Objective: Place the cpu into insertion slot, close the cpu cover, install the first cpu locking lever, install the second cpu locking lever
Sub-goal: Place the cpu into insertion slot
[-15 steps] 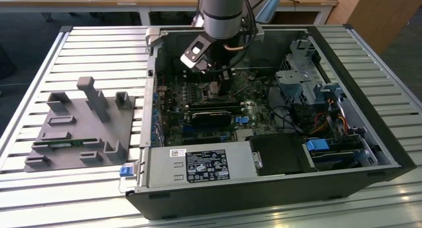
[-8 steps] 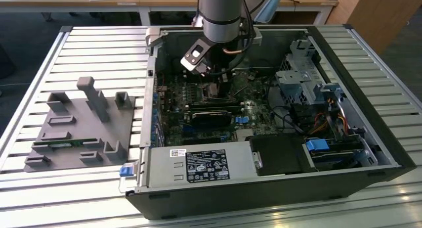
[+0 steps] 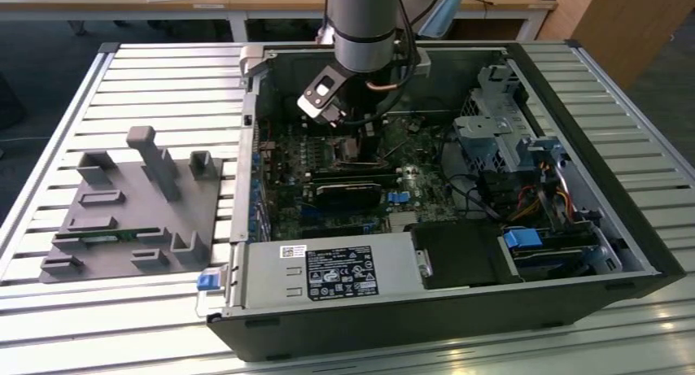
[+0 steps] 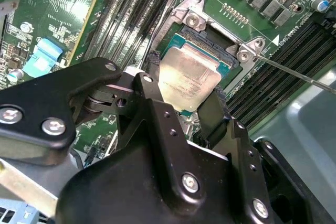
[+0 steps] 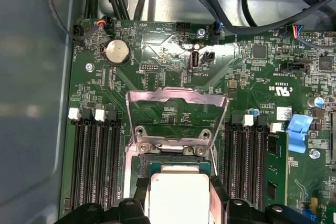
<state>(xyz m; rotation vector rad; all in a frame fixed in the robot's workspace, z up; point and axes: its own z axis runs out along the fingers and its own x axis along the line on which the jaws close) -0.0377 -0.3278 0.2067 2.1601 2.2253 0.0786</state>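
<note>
Exterior view: an open black desktop computer case (image 3: 434,318) lies on a pale slatted metal table (image 3: 163,74). Inside are a green circuit board (image 3: 325,216), drive cages and cables. The grey arm reaches down into the case, and its black gripper (image 3: 350,135) is low over the board. Beside the case, a grey moulded holder tray (image 3: 81,220) has a narrow green strip (image 3: 109,237) lying in one recess.

Second wrist view: two black fingers (image 4: 210,116) clamp opposite edges of the small flat square cpu with a silvery-grey metal top (image 4: 189,77). It is over the small square dark insertion slot with a silvery rim (image 4: 227,56), offset toward the gripper's side. Whether the cpu touches the slot cannot be told. A thin silvery lever rod (image 4: 294,72) lies swung clear.

First wrist view: the thin square silvery cpu cover frame with a cut-out centre (image 5: 176,98) stands raised on its hinge beyond the slot (image 5: 178,157), so the slot is open. The cpu (image 5: 178,198) is at the slot's near edge, between long black memory slots (image 5: 94,166).

Placing it well likely means keeping the cpu level and square to the rim, lowering it straight without sliding, and releasing only once it lies flat.
</note>
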